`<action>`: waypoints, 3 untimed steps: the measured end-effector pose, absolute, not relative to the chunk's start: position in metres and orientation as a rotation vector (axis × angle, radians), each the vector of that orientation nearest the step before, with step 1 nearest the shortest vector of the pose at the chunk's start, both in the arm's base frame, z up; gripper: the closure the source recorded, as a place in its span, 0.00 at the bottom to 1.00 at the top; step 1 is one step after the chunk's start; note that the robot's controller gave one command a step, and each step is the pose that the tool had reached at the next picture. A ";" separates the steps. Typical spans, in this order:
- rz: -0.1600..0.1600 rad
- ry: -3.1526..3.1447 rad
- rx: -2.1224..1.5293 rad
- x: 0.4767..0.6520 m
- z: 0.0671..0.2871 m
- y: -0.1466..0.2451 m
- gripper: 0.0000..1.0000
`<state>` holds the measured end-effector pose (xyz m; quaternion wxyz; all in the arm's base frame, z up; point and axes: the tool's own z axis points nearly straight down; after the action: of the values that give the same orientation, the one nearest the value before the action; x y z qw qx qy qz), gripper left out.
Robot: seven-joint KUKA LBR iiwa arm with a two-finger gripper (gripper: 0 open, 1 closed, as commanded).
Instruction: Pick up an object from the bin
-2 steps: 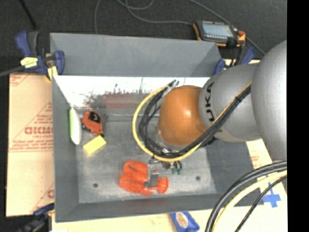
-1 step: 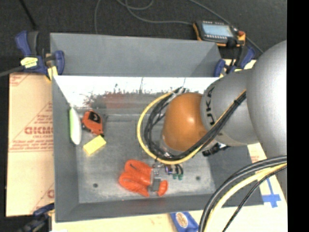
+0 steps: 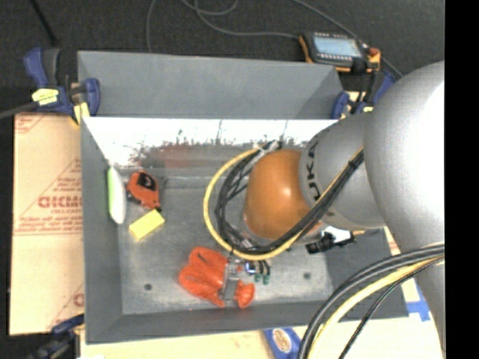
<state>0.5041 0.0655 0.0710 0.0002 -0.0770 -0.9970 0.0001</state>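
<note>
1. Lying by the near wall of the bin [image 3: 101,275], a crumpled orange object [image 3: 200,279] meets the gripper [image 3: 233,277] at its right side.
2. Whether the gripper is open or closed cannot be told.
3. Far left: yellow block [image 3: 147,224], orange tape measure [image 3: 142,188], white tube [image 3: 116,194].

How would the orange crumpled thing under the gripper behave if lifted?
The orange crumpled thing looks soft and lumpy, like a glove or cloth, so it would probably sag rather than keep its shape. It seems light for its bulk. Being folded, not round, it should bunch or drag if the gripper pushes it, not roll.
</note>
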 end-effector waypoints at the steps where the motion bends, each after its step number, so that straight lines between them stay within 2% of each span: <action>1: -0.001 -3.133 -0.230 0.498 0.072 0.054 1.00; 2: -0.001 -3.133 -0.232 0.498 0.072 0.054 1.00; 3: 0.001 -3.129 -0.211 0.501 0.121 0.062 1.00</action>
<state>0.5012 0.0621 0.1212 0.0028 -0.0674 -0.9977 0.0004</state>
